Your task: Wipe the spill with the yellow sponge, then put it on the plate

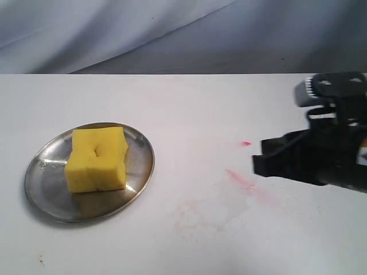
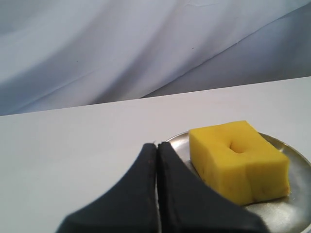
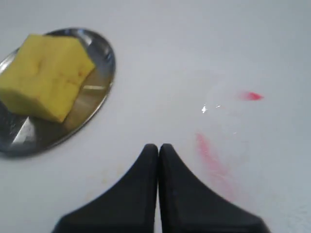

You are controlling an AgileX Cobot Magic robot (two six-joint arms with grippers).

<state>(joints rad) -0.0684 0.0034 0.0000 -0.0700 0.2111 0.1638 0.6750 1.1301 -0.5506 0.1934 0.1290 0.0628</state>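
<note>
The yellow sponge sat on the metal plate, dimple facing up, well inside the rim and tilted a little toward one side. Nothing was touching it. From where I stood, that half of the job looked finished.

Of the spill I could make out no tan puddle anywhere on the white table. There was only a faint, dull smudge between the plate and the right arm, plus a tiny glint or two in the right wrist view, too small to call. The thin red-pink streak and a small red dot lay near it. I judged the wiping done as well, though a trace of damp might have remained.

The right gripper hovered over the table near the streak, well apart from the plate, with its jaws pressed together and nothing between them. The left gripper appeared only in its own wrist view, just beside the plate's edge, likewise closed tight and empty. Little seemed left beyond clearing the arms away.
</note>
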